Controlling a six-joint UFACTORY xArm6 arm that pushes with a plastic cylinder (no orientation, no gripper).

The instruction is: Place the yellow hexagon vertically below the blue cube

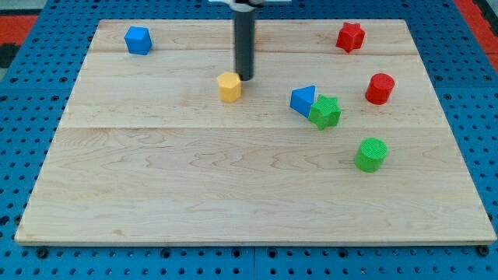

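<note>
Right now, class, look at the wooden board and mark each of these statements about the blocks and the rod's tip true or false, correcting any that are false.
1. The yellow hexagon lies directly below the blue cube. False: it sits well toward the view's right of the cube.
2. My tip is just to the view's upper right of the yellow hexagon. True.
3. The green star touches the blue triangular block. True.
4. The red star is near the view's bottom edge. False: it is near the view's top right.
5. The green cylinder stands apart from the red cylinder. True.
</note>
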